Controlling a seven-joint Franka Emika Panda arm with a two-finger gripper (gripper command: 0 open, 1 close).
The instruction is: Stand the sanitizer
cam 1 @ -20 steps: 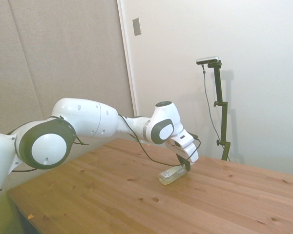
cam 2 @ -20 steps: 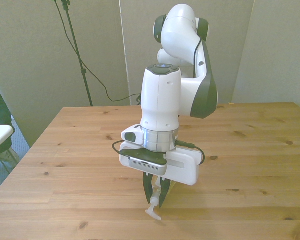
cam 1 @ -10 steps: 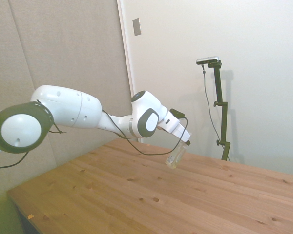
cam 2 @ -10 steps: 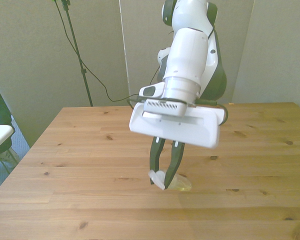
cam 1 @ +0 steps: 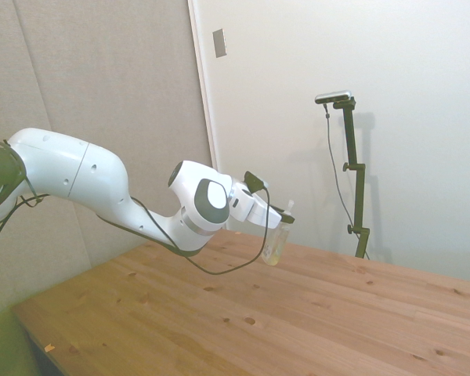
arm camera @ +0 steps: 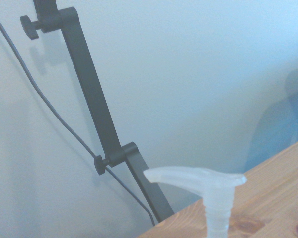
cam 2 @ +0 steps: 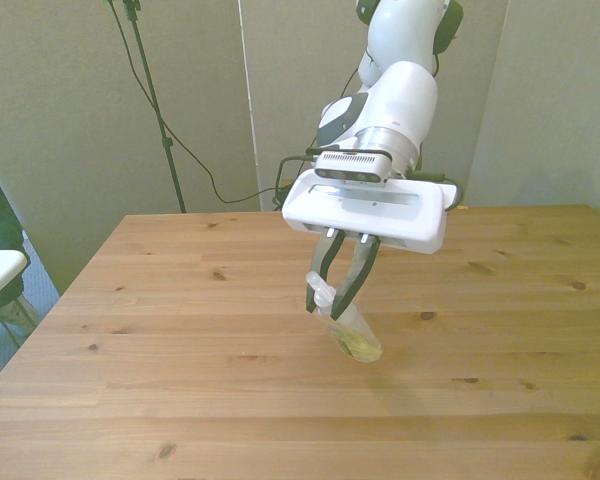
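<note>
Above the wooden table (cam 1: 313, 313), the white Franka arm's gripper (cam 2: 342, 290) holds the sanitizer (cam 2: 348, 330) clear of the surface, fingers closed narrowly on the bottle's neck just under its white pump top (arm camera: 198, 179). From the side, the bottle (cam 1: 275, 244) hangs nearly upright, top at 12 o'clock and base at 6, with open air between it and the boards. From the front, the clear body with its yellowish liquid leans slightly, the base swinging toward 5 o'clock. The lift looks done; setting it down on its base appears to be what remains. The risk seems to lie in that narrow hold: pinched so high, the bottle could pivot between the fingers, meet the wood on an edge rather than flat, and topple when let go. A release made too far above the table would likely tip it too.
</note>
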